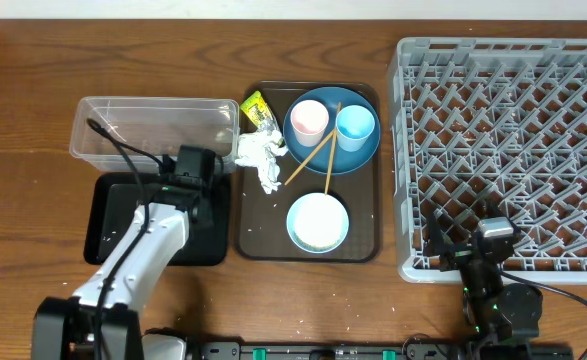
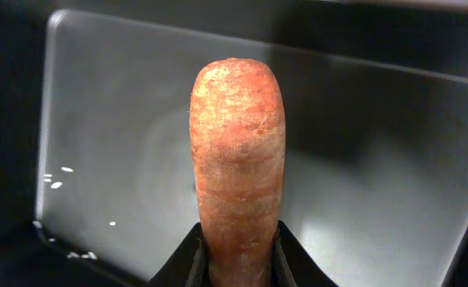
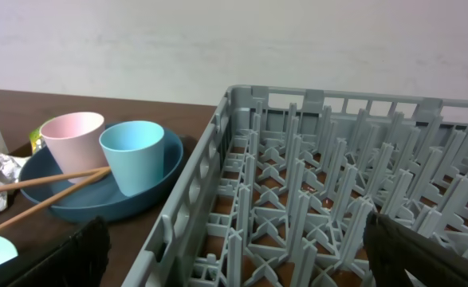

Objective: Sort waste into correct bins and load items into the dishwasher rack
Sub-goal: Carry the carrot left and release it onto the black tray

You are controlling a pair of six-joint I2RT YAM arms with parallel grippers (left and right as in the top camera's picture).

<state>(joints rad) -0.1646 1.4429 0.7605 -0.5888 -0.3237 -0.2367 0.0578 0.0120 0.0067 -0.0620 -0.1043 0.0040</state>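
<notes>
My left gripper (image 2: pixel 237 243) is shut on the small orange carrot (image 2: pixel 236 159), which hangs over the black tray (image 2: pixel 377 199); a few rice grains (image 2: pixel 55 182) lie on that tray. From overhead, the left gripper (image 1: pixel 195 180) sits over the tray's far right part, beside the clear tub (image 1: pixel 153 130). On the brown tray lie a yellow-green wrapper (image 1: pixel 257 108) and a crumpled tissue (image 1: pixel 261 155). The blue plate (image 1: pixel 359 158) carries the pink cup (image 1: pixel 309 120), the light-blue cup (image 1: pixel 355 126) and chopsticks (image 1: pixel 311 160). A white bowl (image 1: pixel 318 222) stands nearer. My right gripper (image 1: pixel 478 248) stands open at the rack's (image 1: pixel 399 160) front edge.
The brown serving tray (image 1: pixel 368 250) lies between the bins and the rack, with stray white specks on it. The rack with its upright prongs fills much of the right wrist view, the plate (image 3: pixel 150 195) and the cups to its left. A black cable loops over the tub.
</notes>
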